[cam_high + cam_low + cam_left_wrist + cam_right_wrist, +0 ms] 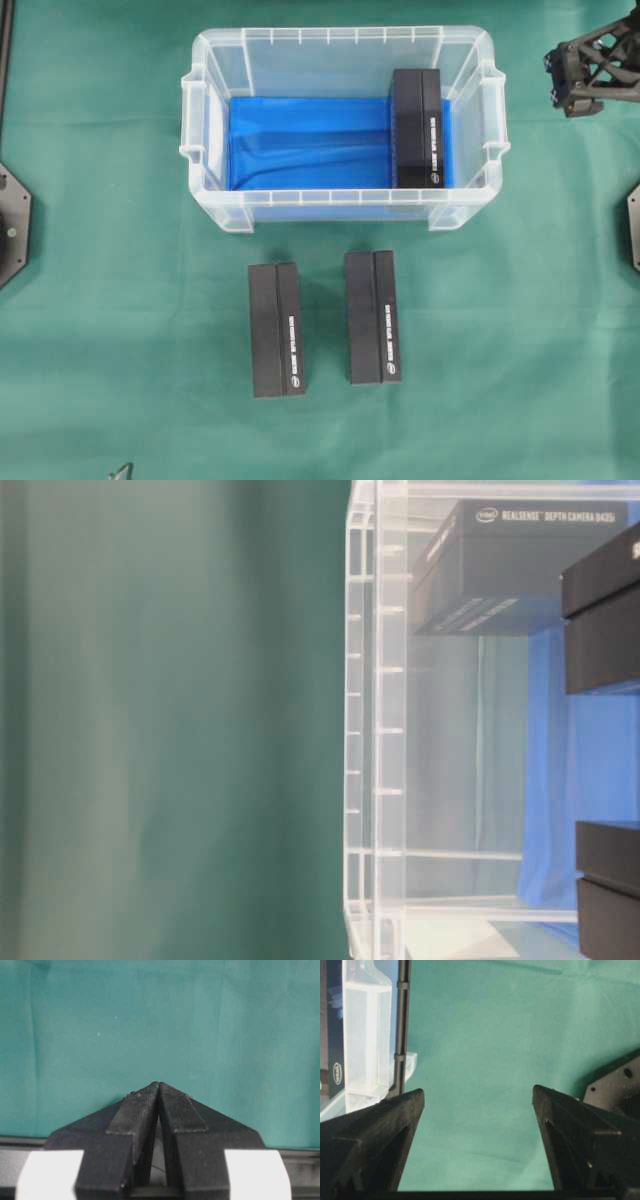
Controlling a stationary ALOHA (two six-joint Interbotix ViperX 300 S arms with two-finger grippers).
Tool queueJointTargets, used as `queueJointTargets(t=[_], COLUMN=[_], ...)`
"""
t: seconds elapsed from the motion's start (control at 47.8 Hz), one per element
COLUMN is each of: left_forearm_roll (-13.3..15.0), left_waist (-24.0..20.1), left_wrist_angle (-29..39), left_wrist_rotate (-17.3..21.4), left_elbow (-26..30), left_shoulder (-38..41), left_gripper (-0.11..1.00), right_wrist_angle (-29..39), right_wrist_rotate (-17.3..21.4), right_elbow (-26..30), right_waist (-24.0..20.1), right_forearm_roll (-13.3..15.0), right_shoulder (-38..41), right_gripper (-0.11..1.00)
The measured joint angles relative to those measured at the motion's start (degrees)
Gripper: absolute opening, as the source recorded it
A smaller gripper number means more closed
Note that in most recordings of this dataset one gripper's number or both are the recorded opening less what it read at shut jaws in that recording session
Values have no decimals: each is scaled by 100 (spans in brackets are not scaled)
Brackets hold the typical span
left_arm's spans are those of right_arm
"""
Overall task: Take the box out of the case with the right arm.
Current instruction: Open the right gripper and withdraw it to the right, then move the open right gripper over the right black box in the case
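Observation:
The clear case [340, 36] with a blue floor stands on the green cloth at the back middle. One black box [417, 128] lies inside it against the right end wall; the table-level view shows this box [520, 565] through the case wall [375, 730]. My right gripper [572, 85] hovers outside the case, off its upper right corner, apart from it. In the right wrist view this gripper [478, 1097] is open and empty over bare cloth, with the case [367, 1040] at the left. My left gripper [159, 1083] is shut on nothing above the cloth.
Two more black boxes [277, 329] [373, 316] lie side by side on the cloth in front of the case. Black arm base plates sit at the left edge [12, 225] and right edge [633, 225] of the overhead view.

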State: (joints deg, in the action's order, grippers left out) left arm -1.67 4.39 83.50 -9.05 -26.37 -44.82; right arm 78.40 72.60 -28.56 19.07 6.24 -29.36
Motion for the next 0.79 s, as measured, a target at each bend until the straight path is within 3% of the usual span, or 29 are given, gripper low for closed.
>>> queueJointTargets(t=[0.523,0.795], left_forearm_roll=[9,0], left_waist=[9,9], left_wrist_angle=[0,0], left_wrist_rotate=[0,0], left_elbow=[0,0], left_shoulder=[0,9], left_gripper=[0,0], right_wrist_angle=[-9,-237], right_wrist_rotate=[35,123], right_elbow=[0,167], right_waist=[0,0], right_forearm_roll=[-18,-211], right_shoulder=[9,237], right_gripper=[87,87])
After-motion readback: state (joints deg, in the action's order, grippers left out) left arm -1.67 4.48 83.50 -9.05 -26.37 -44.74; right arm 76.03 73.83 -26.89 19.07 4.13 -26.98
